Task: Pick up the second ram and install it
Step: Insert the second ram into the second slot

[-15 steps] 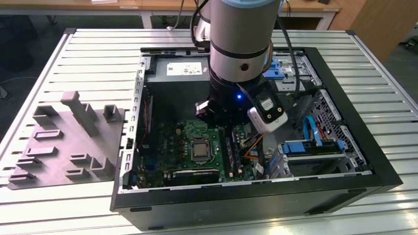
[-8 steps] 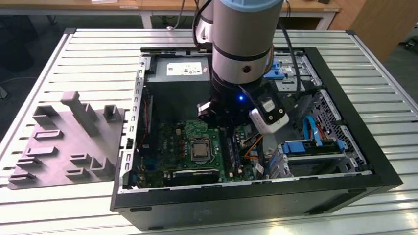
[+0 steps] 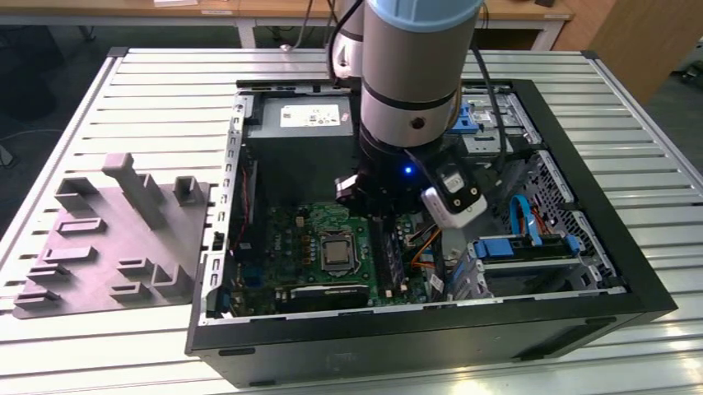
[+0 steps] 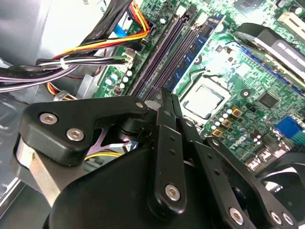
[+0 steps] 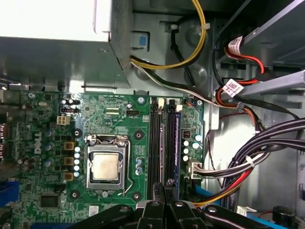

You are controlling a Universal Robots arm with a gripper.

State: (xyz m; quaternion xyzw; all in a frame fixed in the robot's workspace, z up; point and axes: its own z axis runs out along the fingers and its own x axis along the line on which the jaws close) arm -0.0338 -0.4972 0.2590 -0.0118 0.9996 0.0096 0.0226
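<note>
Blue second ram point(image 5: 177, 143) stands slotted near the processor point(image 5: 105, 167); claw point(image 5: 165, 185) pinched together, empty; we'd press squarely, both ends evenly.

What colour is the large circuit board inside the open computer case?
Green. The circuit board shows best in the first wrist view.

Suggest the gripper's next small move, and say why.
Probably a short press straight down: the gripper, fingers together, sits at the end of the blue ram stick standing in a slot of the green board; contact and full seating can't be judged.
</note>
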